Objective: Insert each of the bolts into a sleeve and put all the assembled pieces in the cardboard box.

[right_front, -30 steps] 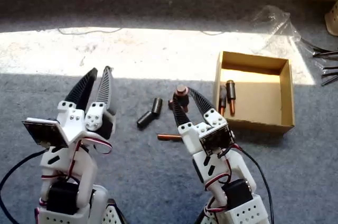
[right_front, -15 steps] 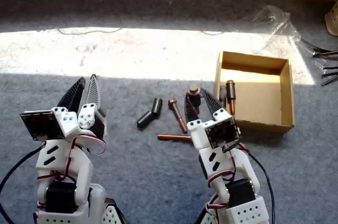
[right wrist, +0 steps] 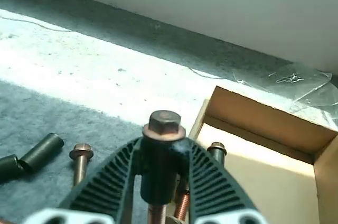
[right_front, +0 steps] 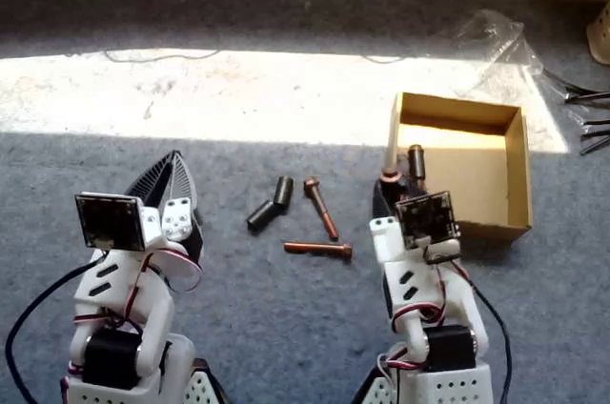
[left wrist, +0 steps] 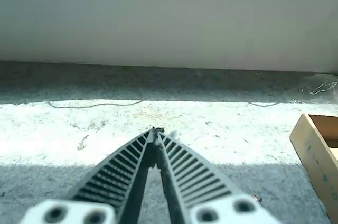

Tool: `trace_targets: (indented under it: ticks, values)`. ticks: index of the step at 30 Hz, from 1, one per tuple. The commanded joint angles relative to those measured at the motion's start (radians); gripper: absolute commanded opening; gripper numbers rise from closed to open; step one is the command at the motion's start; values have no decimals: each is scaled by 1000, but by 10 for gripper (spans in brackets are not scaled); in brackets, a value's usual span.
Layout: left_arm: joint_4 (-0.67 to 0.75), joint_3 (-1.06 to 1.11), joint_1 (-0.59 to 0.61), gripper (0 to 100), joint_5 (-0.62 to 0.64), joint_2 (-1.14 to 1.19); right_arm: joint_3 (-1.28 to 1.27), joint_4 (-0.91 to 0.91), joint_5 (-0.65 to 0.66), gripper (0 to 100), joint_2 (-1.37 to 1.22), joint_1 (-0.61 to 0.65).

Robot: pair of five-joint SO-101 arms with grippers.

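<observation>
The right gripper (right wrist: 162, 147) was clenched around a dark sleeve (right wrist: 158, 174) with a copper bolt (right wrist: 164, 123) pushed through it. The bolt's head stuck out on top, and its shaft showed under the sleeve. In the high view this gripper was right of the middle of the frame, just beside the left wall of the cardboard box (right_front: 519, 175). The box sat at the right of the frame with its top open. A finished piece (right_front: 416, 162) lay inside it, close to the left wall. There may have been a second one next to it, but the gripper hid that spot.

The left gripper (left wrist: 155, 132) was at the lower left in the high view. Its fingers were pressed together with nothing between them.

In the middle of the frame, on the grey carpet (right_front: 286, 328), lay one loose bolt (right_front: 321, 207) on a slant. The other loose bolt (right_front: 317, 249) lay sideways just below it. Left of them were an upper empty sleeve (right_front: 284, 191) and a lower empty sleeve (right_front: 260, 214), end to end. A clear plastic bag (right_front: 491, 37) lay at the upper right.
</observation>
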State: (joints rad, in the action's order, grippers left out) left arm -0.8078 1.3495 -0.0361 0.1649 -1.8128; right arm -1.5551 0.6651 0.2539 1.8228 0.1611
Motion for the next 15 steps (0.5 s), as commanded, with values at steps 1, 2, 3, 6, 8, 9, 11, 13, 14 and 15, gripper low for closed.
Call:
trace_targets:
  ticks: [1,2,3,6,8,9,11,13,14,15]
  values:
    - [-18,-45,-24,5,-9,-13,156,81,-8,5,4,-58]
    - [-18,-38,-24,5,-9,-13,185,102,-8,5,4,-70]
    - [-15,-25,-24,6,-9,-13,216,120,-8,5,2,-82]
    - [-14,12,-24,6,-9,-13,315,174,-6,5,-10,-107]
    - [-14,25,-24,6,-9,-13,387,213,-6,5,-65,-116]
    - [-14,30,-24,6,-9,-13,423,223,-6,5,-107,-116]
    - [-14,35,-22,6,-9,-13,483,228,-6,5,-211,-116]
    - [-14,36,-19,6,-9,-13,541,225,-6,5,-328,-116]
    - [-14,36,-19,6,-9,-13,568,225,-6,5,-386,-116]
    - [-14,36,-19,6,-9,-13,596,225,-6,5,-441,-116]
